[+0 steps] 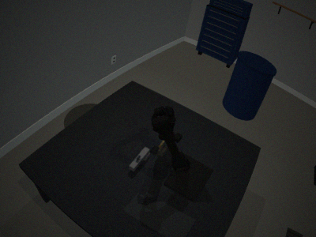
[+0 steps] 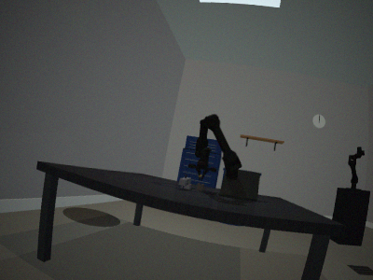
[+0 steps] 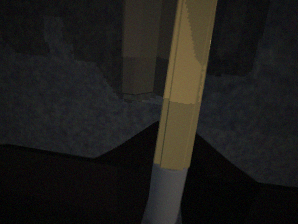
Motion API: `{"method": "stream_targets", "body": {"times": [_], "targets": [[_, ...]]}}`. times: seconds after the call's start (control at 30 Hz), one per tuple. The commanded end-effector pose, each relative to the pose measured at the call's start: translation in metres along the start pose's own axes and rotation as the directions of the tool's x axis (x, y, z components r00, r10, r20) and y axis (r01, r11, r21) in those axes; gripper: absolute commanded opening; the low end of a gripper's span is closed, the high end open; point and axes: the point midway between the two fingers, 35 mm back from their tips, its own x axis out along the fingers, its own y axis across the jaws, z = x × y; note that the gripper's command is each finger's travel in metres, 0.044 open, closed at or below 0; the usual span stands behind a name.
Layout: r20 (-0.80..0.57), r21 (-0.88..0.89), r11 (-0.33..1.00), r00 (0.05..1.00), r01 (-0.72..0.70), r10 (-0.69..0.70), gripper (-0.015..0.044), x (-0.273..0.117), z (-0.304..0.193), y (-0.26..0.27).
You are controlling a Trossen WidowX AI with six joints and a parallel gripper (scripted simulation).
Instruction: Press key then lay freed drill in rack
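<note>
The scene is very dim. My gripper [image 1: 161, 143] [image 2: 201, 172] hangs a little above the middle of the dark table [image 1: 79, 158] [image 2: 117, 179] and is shut on the drill. The drill [image 3: 184, 100] [image 1: 159, 146] is a long yellow body with a pale grey end, and it runs upright through the wrist view. A white block [image 1: 139, 159] [image 2: 185, 183] with a dark mark on top lies on the table just left of the gripper. A dull tan block [image 3: 141, 55] shows behind the drill in the wrist view. I cannot make out the key or the rack clearly.
The arm's base sits on a dark box [image 1: 193, 178] at the table's right. A blue barrel [image 1: 249, 84] and a blue tool cabinet [image 1: 223, 29] [image 2: 191, 156] stand on the floor beyond the table. A black pedestal [image 2: 352, 215] stands to the right.
</note>
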Motion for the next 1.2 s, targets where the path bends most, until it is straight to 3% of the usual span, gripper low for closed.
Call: {"method": "stream_targets", "body": {"times": [0.0, 1.17], "targets": [[0.0, 0.002, 1.0, 1.0, -0.001, 0.001, 0.0, 0.0, -0.002, 0.008], [0.002, 0.002, 1.0, 1.0, -0.001, 0.001, 0.0, 0.042, -0.004, 0.014]]}}
